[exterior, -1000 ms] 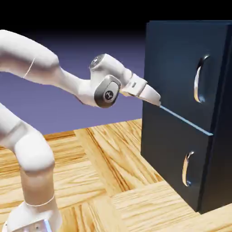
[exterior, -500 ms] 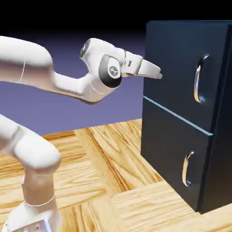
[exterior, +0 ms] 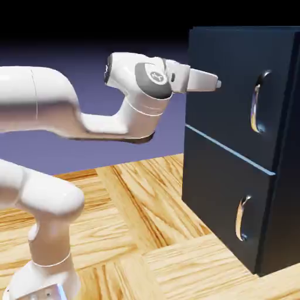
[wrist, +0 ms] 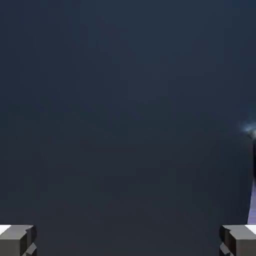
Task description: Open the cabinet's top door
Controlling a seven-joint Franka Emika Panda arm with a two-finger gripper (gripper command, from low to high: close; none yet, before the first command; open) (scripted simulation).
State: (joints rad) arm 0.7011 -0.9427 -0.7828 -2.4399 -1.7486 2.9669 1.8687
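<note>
From the left, the white arm is reaching level toward the cabinet (exterior: 234, 146), its claw (exterior: 215, 84) spread wide and pinching nothing, the tips (wrist: 17, 239) far apart against dark panel. The top door (exterior: 231, 94) is sitting shut on the right, its silver handle (exterior: 258, 101) farther right of the claw. The approach step seems in hand; next the claw likely needs carrying right to straddle that handle before pressing together.
</note>
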